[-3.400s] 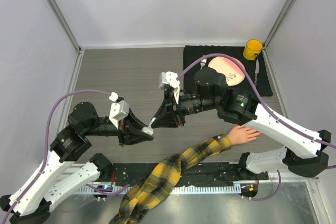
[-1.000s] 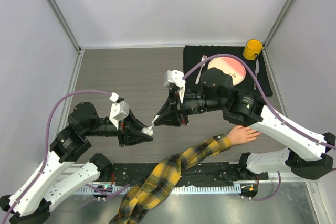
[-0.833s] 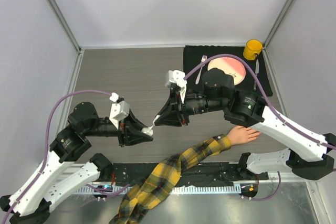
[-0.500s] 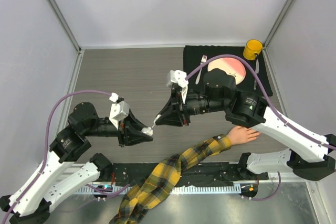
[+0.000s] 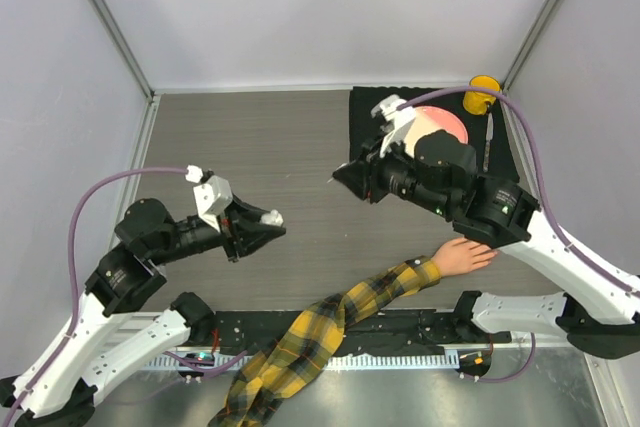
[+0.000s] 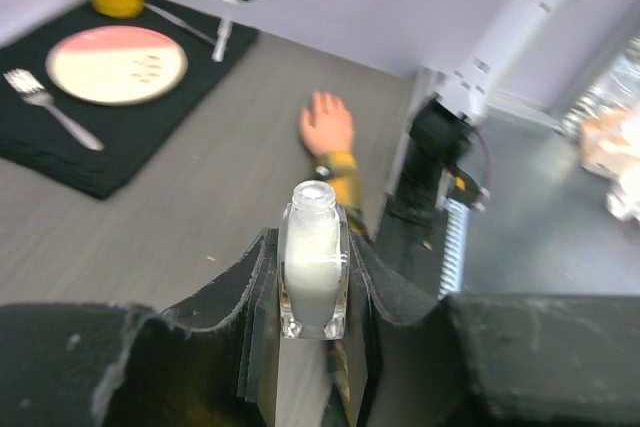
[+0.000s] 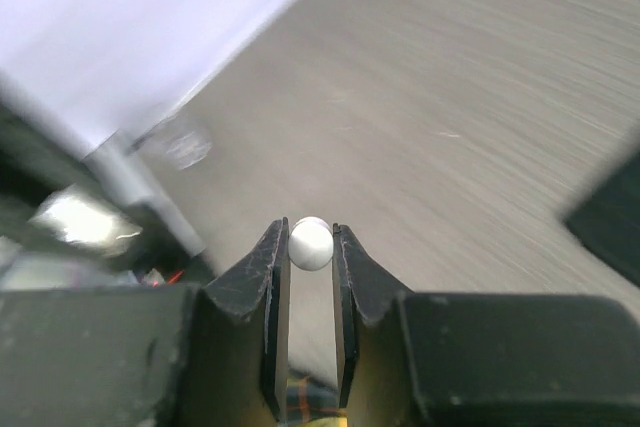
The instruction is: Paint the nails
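The peach mannequin hand [image 5: 462, 257] lies palm down at the near right, its plaid sleeve [image 5: 330, 332] trailing off the near edge; the nails are too small to make out. My left gripper [image 5: 265, 222] is shut on the small clear bottle [image 5: 273, 217], which stands uncapped and full of white polish in the left wrist view [image 6: 313, 267]. My right gripper [image 5: 345, 177] is raised over the table's middle, shut on the white cap [image 7: 311, 243]; a thin brush tip [image 5: 330, 183] sticks out to its left. The hand also shows in the left wrist view [image 6: 327, 124].
A black mat [image 5: 505, 162] at the far right holds a pink plate [image 5: 452, 119], a yellow mug [image 5: 483, 90], a fork partly under my right arm and a knife [image 5: 488, 137]. Grey walls close in three sides.
The cap with its brush has come out of the bottle. My right gripper has carried it farther and to the right; my left gripper has drawn back slightly left and farther with the bottle.
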Available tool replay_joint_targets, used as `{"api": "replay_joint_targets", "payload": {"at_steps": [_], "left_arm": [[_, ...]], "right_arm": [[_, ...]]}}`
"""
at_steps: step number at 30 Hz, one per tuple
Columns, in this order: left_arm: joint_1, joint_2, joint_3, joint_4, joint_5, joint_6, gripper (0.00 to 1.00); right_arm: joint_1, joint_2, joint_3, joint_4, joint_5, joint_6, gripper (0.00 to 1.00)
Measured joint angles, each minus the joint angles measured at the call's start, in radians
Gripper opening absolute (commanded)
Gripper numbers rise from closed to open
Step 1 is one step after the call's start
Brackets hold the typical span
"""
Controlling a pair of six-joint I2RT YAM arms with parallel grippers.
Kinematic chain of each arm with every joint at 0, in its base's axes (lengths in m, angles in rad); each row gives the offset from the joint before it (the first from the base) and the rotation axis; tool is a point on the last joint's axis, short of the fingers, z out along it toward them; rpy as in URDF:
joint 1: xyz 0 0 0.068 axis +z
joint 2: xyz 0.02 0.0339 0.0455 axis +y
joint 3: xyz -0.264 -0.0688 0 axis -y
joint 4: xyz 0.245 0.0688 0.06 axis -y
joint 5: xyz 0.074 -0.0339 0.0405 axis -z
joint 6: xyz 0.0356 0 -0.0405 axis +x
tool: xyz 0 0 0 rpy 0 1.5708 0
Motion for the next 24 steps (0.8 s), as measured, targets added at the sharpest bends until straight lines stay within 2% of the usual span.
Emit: {"api": "replay_joint_targets", "payload": {"at_steps": [4,6,12,17,24], "left_arm": [[0.0,0.013,-0.005,0.07,-0.152,-0.028,0.0],[0.0,0.046,-0.008,0.116,-0.225,-0.05,0.0],[0.0,0.147,-0.018,0.17,-0.407,-0.05,0.0],[0.0,0.165,-0.02,0.175,-0.549,-0.035,0.0],[0.0,0.262,0.072,0.131,-0.639,-0.065,0.0]], "right_arm": [[-0.116,-0.014,-0.035,-0.054,0.178,0.103,0.0],[-0.22,-0.012,-0.064,-0.075,0.223,0.169,0.0],[-0.502,0.057,-0.134,-0.135,0.213,0.346,0.0],[-0.675,0.082,-0.19,-0.21,0.212,0.446,0.0],[-0.901,0.024,-0.258,-0.356,0.253,0.549,0.0]]}}
